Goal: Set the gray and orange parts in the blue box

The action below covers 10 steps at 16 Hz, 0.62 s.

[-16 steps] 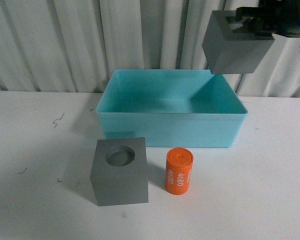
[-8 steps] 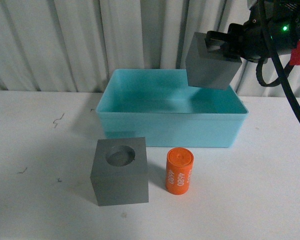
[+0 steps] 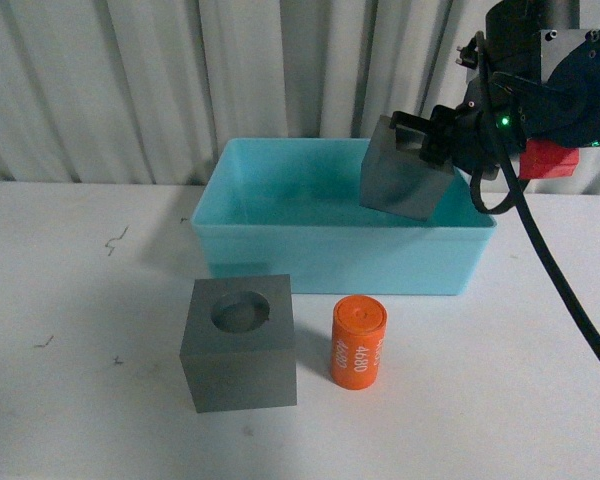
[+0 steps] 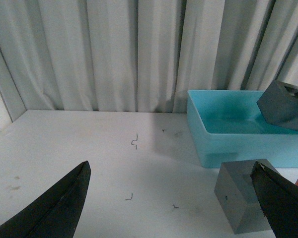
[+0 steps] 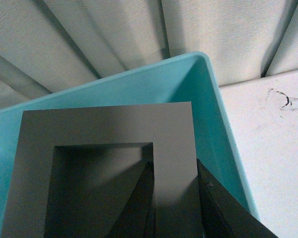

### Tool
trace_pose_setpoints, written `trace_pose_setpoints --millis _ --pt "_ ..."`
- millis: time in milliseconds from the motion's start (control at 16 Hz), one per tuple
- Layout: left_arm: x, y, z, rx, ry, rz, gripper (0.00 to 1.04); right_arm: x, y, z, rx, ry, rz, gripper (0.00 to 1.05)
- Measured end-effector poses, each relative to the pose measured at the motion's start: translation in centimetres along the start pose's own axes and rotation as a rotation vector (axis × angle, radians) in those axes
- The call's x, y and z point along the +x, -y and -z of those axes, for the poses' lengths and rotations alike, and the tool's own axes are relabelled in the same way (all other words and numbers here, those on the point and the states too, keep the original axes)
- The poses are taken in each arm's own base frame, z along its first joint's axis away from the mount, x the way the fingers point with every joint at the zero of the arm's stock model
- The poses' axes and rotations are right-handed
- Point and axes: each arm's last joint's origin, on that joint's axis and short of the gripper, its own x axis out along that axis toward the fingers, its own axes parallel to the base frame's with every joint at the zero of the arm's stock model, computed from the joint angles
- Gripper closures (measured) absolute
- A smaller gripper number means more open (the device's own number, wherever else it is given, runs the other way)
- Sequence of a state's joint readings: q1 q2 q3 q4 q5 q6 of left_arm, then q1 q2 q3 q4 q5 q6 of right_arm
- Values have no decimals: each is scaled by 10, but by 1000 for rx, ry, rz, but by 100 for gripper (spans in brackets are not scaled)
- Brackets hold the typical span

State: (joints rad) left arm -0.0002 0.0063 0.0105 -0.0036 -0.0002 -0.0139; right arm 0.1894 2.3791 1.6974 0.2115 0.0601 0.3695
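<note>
My right gripper (image 3: 432, 142) is shut on one wall of the gray cube with the rectangular slot (image 3: 398, 185), which hangs tilted over the right end of the blue box (image 3: 330, 262), its lower part below the rim. In the right wrist view one finger sits inside the slot and one outside the cube (image 5: 109, 129), with the blue box (image 5: 216, 104) underneath. The gray cube with the round hole (image 3: 242, 345) and the orange cylinder (image 3: 359, 342) stand on the table in front of the box. My left gripper (image 4: 170, 166) is open and holds nothing, left of that cube (image 4: 241, 201).
White table (image 3: 70, 300) with small dark marks on its left part. A pleated white curtain (image 3: 180, 80) runs close behind the box. A black cable (image 3: 555, 270) hangs from the right arm down past the box's right end.
The right gripper has carried the slotted cube down and to the left, from above the box's far right corner to low over its right end. The other parts have not moved.
</note>
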Motion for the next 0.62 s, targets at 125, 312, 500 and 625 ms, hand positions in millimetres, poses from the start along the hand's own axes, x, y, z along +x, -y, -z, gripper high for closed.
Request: trace_pose_setpoints --millis 125,312,500,625 --pt "0 0 0 0 0 0 7 5 1 4 -3 -24 17 86" --pt "0 0 0 0 0 0 7 6 1 5 -4 -25 17 82" --pt "0 0 0 0 0 0 7 6 1 3 -1 -7 3 72" --pt "0 0 0 0 0 0 7 6 0 1 0 10 -5 65"
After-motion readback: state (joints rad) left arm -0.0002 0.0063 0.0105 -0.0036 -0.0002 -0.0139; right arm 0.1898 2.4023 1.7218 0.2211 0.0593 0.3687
